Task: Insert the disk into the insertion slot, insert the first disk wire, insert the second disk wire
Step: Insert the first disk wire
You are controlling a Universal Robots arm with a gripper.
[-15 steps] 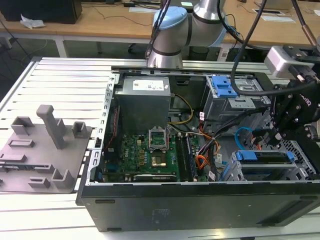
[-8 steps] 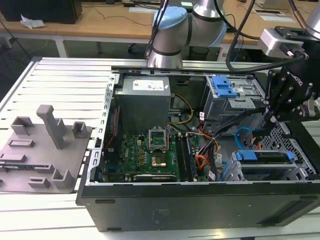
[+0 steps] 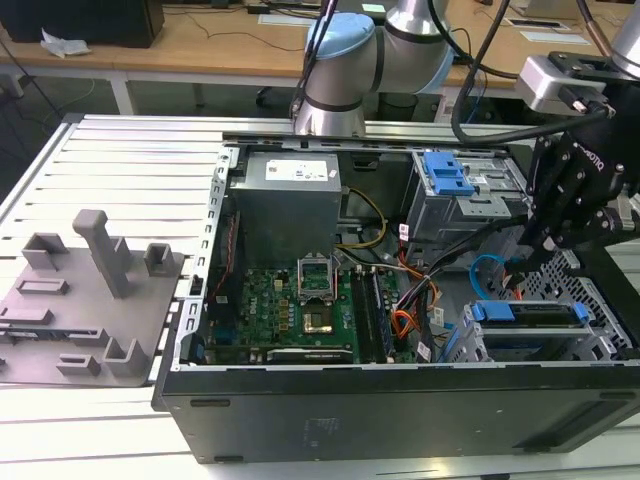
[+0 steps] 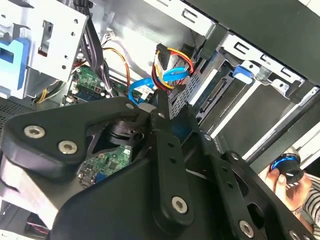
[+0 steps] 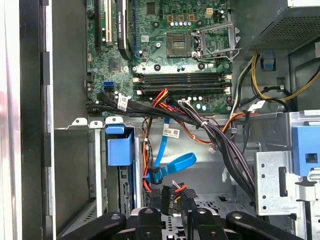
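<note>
The disk (image 3: 530,315) lies inside the insertion slot (image 3: 603,345) at the case's corner on the exterior view's right, its blue carrier (image 5: 120,150) at the open end. My black gripper (image 3: 530,252) hangs just behind the disk. In the first wrist view the gripper (image 5: 171,204) is part open around the black plug of the first disk wire (image 5: 174,191), a red, orange and yellow bundle. In the second wrist view that wire (image 4: 172,62) arcs past a fingertip (image 4: 160,100) toward the disk's connector edge (image 4: 220,95). The second disk wire (image 5: 172,162), light blue, loops loose beside it.
The motherboard (image 3: 290,305), grey power supply (image 3: 290,205) and a taller grey cage with a blue latch (image 3: 447,175) crowd the case. Dark cable bundles (image 5: 220,140) cross close to the gripper. A grey fixture plate (image 3: 85,300) sits outside. A person's hand (image 4: 292,187) holds a small device.
</note>
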